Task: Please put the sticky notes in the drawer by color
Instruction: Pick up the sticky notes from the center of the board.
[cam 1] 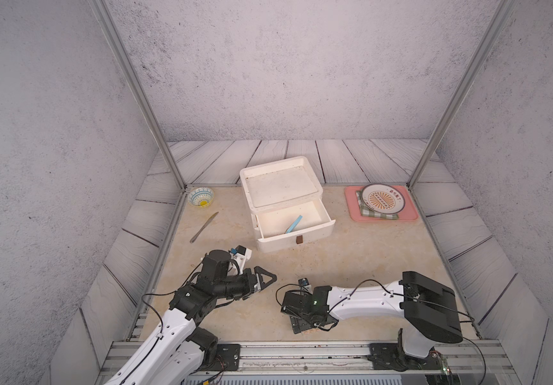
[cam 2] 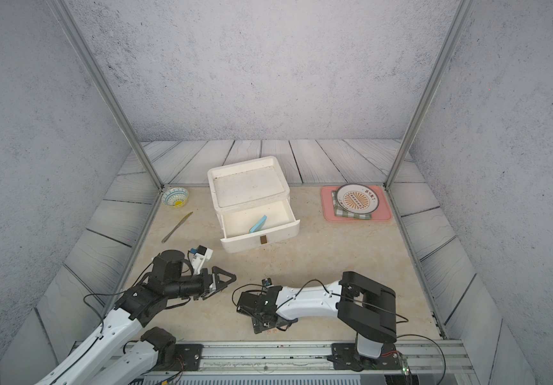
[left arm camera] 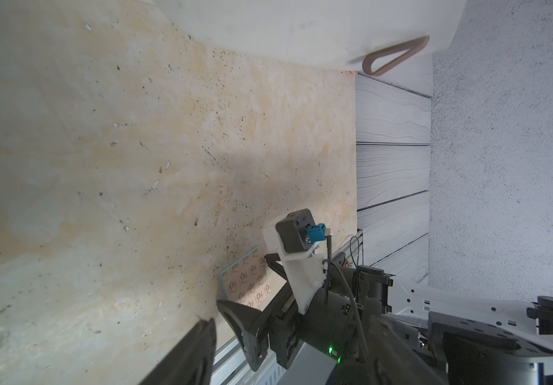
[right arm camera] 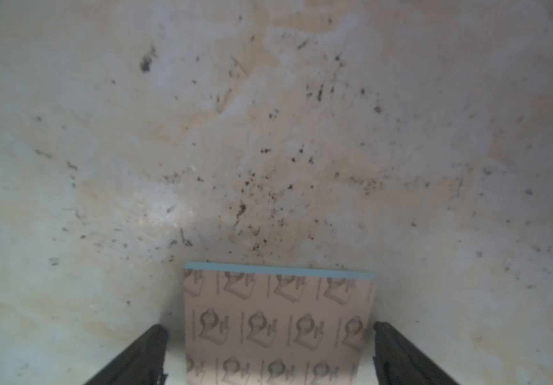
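A patterned orange sticky note pad (right arm camera: 278,320) with a light blue edge lies flat on the table near the front. My right gripper (right arm camera: 270,333) points down over it, open, its fingers (right arm camera: 155,343) either side of the pad with a gap on each side. In both top views the arm hides most of this pad (cam 1: 309,331); the left wrist view shows it (left arm camera: 247,280) too. The white drawer cabinet (cam 1: 281,166) has one drawer (cam 1: 315,230) pulled out, with a blue pad (cam 1: 293,224) leaning inside. My left gripper (cam 1: 265,278) hovers open and empty, front left of the cabinet.
A patterned bowl (cam 1: 201,197) and a table knife (cam 1: 204,227) lie at the back left. A pink tray (cam 1: 410,213) at the back right carries a green checked cloth (cam 1: 378,216) and a plate (cam 1: 382,199). Metal frame posts stand at both back corners.
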You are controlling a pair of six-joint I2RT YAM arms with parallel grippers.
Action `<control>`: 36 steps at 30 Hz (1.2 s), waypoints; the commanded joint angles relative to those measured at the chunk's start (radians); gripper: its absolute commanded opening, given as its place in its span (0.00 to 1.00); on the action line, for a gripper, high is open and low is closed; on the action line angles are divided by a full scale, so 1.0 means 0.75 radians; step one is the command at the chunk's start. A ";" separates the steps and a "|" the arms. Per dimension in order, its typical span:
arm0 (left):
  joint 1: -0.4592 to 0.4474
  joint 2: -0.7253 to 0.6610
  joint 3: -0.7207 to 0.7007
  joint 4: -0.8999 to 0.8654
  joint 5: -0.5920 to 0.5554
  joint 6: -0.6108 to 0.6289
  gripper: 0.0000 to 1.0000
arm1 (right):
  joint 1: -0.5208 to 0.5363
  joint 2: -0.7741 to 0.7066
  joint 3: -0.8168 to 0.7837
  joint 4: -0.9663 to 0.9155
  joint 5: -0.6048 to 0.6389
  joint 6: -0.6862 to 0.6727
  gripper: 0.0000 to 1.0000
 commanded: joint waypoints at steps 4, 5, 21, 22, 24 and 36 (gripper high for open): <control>-0.006 -0.005 -0.003 0.003 -0.002 0.035 0.75 | 0.066 0.078 -0.100 0.055 -0.055 0.127 0.71; -0.006 -0.005 -0.006 -0.001 -0.003 0.041 0.75 | 0.073 0.069 -0.098 0.046 -0.044 0.131 0.70; -0.006 -0.005 -0.048 0.024 -0.011 0.020 0.75 | -0.014 -0.251 -0.089 -0.057 0.212 -0.042 0.45; -0.006 0.000 -0.047 0.024 -0.010 0.022 0.75 | -0.031 -0.282 -0.090 -0.062 0.219 -0.063 0.44; -0.006 0.009 -0.040 0.022 -0.009 0.030 0.75 | -0.067 -0.336 -0.081 -0.071 0.222 -0.106 0.42; -0.004 0.104 0.143 -0.018 -0.088 0.123 0.75 | -0.435 -0.505 0.498 -0.281 0.085 -0.568 0.43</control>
